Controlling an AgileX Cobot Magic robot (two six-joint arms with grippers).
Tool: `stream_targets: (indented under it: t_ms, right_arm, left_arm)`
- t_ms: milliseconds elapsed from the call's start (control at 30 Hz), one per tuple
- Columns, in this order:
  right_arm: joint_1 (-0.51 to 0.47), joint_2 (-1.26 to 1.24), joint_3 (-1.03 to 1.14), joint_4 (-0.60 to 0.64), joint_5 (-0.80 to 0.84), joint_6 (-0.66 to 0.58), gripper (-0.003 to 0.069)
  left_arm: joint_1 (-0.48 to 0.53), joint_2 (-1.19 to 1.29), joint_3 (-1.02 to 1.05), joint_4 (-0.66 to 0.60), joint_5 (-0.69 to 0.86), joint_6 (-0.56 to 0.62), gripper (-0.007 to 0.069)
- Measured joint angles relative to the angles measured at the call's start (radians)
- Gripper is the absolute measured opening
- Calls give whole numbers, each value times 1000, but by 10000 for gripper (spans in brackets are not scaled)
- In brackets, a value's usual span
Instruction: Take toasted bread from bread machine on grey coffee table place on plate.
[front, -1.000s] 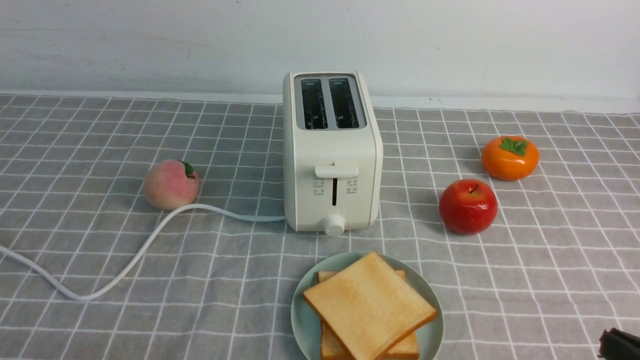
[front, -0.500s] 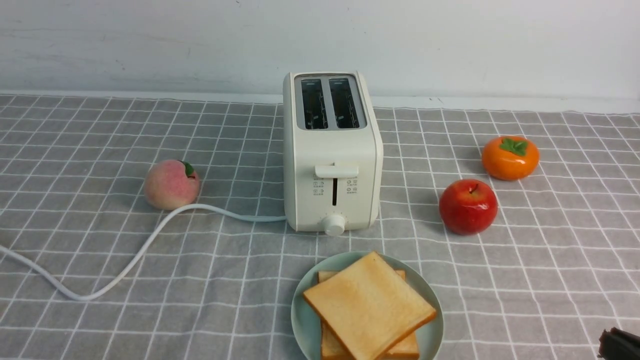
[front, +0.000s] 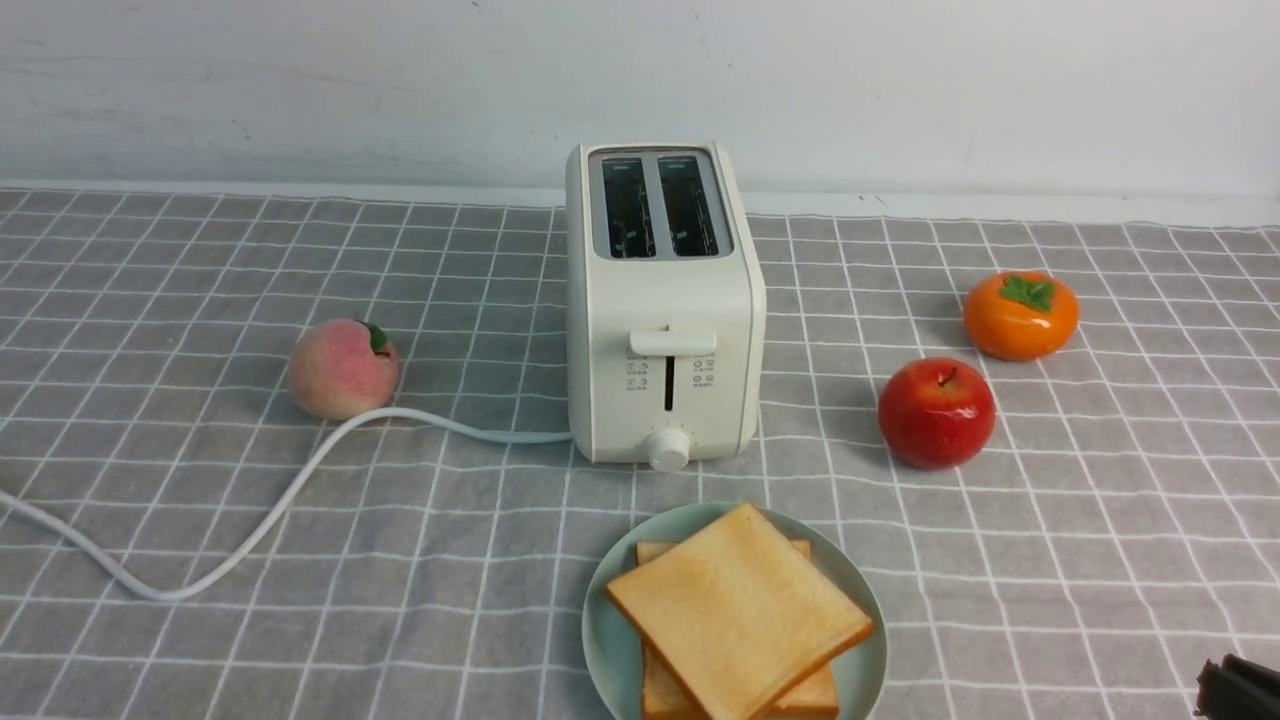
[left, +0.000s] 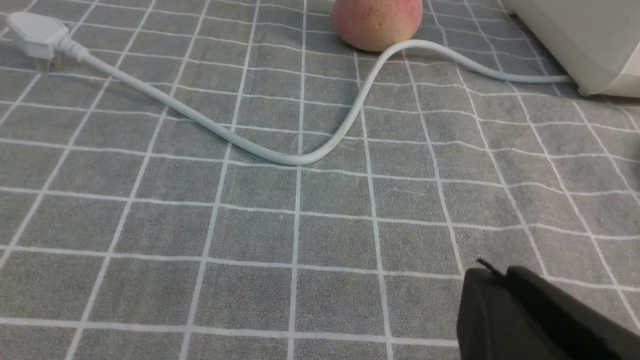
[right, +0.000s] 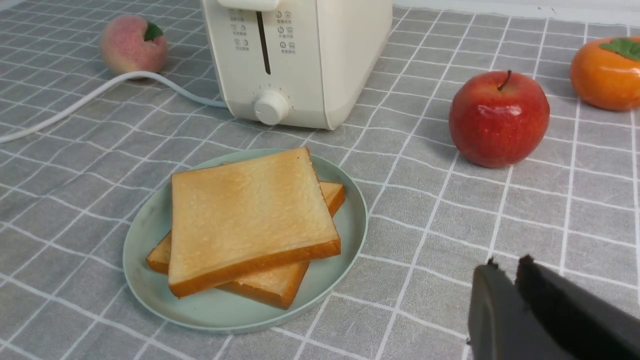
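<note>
The grey worktop (front: 1100, 560) carries everything. The cream bread machine (front: 665, 330) stands well ahead of both arms, and both its slots look empty. Closer in, ahead of the right fingers (right: 490, 310) and off to their left, is the mint plate (front: 600, 640). The toasted bread (front: 738, 610) lies on it, two slices stacked with the top one turned askew over the lower. So the job looks finished to me.

The right fingers hover well above the cloth, seemingly closed to a thin slit and holding nothing, though only their tips show. The left fingers (left: 480, 310) are closed and empty too.

What could spoil it now is a careless sweep:
- The right arm swinging left could clip the plate's rim and slide the skewed top slice off.
- Going forward, it could set the red apple (front: 936, 413) rolling.
- The white cord (front: 250, 520) loops across the cloth ahead of the left fingers, so a low pass there could snag it and tug the machine.

Small printed symbols flank the lever slot, too fine to read, and I see no brand.
</note>
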Motion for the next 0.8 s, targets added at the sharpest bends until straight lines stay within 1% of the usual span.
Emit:
stream_targets:
  t_ms: [233, 700, 800]
  right_arm:
    - [0, -1, 0, 0, 0, 0, 76]
    - [-3, -4, 0, 0, 1, 0, 85]
    - [-54, -7, 0, 0, 0, 0, 85]
  left_arm:
    - [62, 0, 0, 1, 0, 0, 36]
    - [63, 0, 0, 2, 0, 0, 43]
    - [63, 0, 0, 2, 0, 0, 49]
